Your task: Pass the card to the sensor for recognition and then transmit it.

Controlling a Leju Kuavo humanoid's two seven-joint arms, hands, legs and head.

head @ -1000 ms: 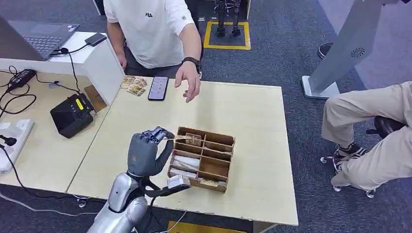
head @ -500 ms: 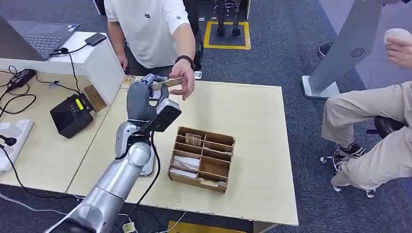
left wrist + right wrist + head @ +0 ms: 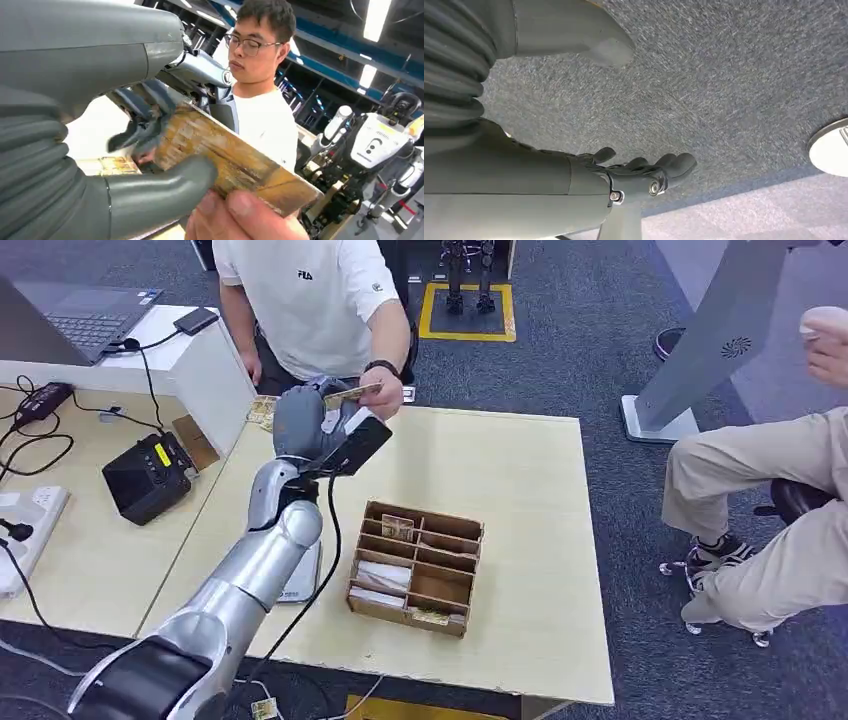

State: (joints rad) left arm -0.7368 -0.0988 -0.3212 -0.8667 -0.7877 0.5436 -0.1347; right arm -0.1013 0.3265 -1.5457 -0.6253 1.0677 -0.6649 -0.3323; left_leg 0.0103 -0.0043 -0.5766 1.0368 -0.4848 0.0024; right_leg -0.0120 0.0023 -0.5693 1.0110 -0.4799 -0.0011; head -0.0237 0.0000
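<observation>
My left hand (image 3: 305, 420) is raised over the table's far edge and pinches a tan patterned card (image 3: 352, 394) between thumb and fingers. The person in a white shirt opposite me grips the card's other end with a hand (image 3: 381, 398). Up close in the left wrist view, the card (image 3: 235, 160) lies between my thumb and dark fingers (image 3: 142, 132), with the person's fingertips (image 3: 240, 212) under its outer end. The black sensor box (image 3: 148, 476) sits on the side desk to the left, well apart from the card. My right hand (image 3: 634, 172) hangs over grey carpet, fingers apart, holding nothing.
A wooden compartment box (image 3: 418, 565) with cards stands mid-table. A small pile of cards (image 3: 263, 410) lies at the far left corner of the table. A laptop (image 3: 85, 305), cables and a power strip (image 3: 25, 525) are on the left desk. A seated person's legs (image 3: 770, 500) are at right.
My left hand rose from the wooden box with the card and carried it to the far edge of the table. The person's hand came to meet it and now grips the card's end.
</observation>
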